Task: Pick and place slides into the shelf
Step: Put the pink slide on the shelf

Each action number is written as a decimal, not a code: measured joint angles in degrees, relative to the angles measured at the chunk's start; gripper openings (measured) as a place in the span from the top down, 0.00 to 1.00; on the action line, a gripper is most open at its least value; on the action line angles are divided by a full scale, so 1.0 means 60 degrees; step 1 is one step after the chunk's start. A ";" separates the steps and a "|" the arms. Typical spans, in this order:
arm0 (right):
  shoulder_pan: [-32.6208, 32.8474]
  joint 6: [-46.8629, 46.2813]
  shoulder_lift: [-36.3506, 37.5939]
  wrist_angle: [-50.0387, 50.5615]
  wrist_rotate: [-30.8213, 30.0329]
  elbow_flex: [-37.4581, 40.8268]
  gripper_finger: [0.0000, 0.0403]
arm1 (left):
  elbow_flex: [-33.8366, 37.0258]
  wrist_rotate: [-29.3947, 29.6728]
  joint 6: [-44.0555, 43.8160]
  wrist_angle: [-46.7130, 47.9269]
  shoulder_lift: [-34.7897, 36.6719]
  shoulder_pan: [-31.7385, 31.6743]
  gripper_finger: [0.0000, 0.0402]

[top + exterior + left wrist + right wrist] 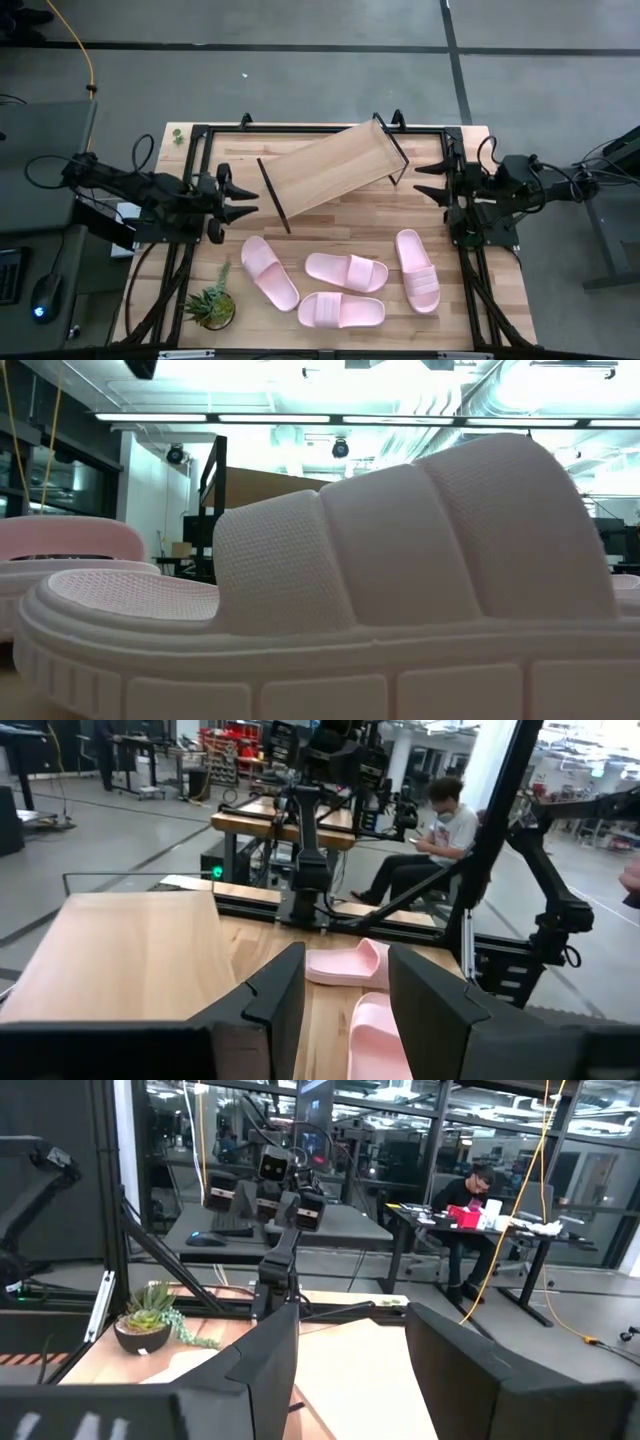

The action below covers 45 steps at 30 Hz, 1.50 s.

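Note:
Several alike light-pink slides lie sole-down on the tabletop's near half: one (269,271) at the left, two (346,271) (341,311) in the middle, one (416,269) at the right. One slide (380,590) fills the low view. The shelf (334,168), a slanted light-wood board on a thin black frame, stands on the far half, turned askew. My left gripper (251,199) is open and hovers at the table's left side, beside the shelf's left end. My right gripper (422,181) is open and hovers at the right side, by the shelf's right end. Neither touches anything.
A small potted plant (211,305) stands at the near left corner of the table. A black frame (300,128) borders the far edge and the sides. In the wrist views, people (440,840) sit at desks beyond the table.

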<state>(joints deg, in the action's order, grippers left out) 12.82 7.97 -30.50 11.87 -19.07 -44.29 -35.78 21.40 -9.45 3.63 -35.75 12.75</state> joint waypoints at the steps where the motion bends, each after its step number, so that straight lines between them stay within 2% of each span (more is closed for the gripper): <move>1: 0.0000 0.0001 0.0002 -0.0025 0.0000 0.0000 0.56 | -0.0108 -0.0009 0.0000 0.0006 -0.0132 0.0000 0.68; 9: 0.0000 0.0004 0.0009 -0.0056 0.0000 0.0000 0.56 | -0.0501 -0.0005 0.0011 -0.0106 -0.0590 0.0004 0.68; 14: 0.0000 0.0190 -0.0156 -0.0730 0.0017 0.0000 0.56 | -0.0501 -0.0005 -0.0044 -0.0182 -0.0590 0.0004 0.68; 19: 0.0000 -0.0408 -0.0550 -0.1621 0.0109 0.0000 0.56 | -0.0501 -0.0002 -0.0210 -0.0753 -0.0586 0.0004 0.68; 23: 0.0000 -0.0519 -0.1014 -0.1667 0.0113 0.0000 0.56 | -0.0501 0.0002 -0.0129 -0.1080 -0.0586 0.0004 0.68; 29: 0.0000 -0.2097 -0.1723 -0.1663 0.0108 0.0000 0.56 | -0.0497 0.0000 -0.0238 -0.0383 -0.0590 0.0004 0.68; 36: 0.0000 -0.3562 -0.2451 -0.1657 0.0435 0.0000 0.56 | -0.0497 0.0002 -0.0229 -0.0457 -0.0586 0.0004 0.68; 45: 0.0060 -0.5895 -0.3255 -0.1097 0.2181 0.0000 0.56 | -0.0497 0.0002 -0.0226 -0.0450 -0.0586 0.0004 0.68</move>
<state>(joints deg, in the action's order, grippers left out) 13.18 -27.40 -50.03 5.29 -5.99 -44.29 -38.76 21.41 -10.81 0.93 -39.27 12.78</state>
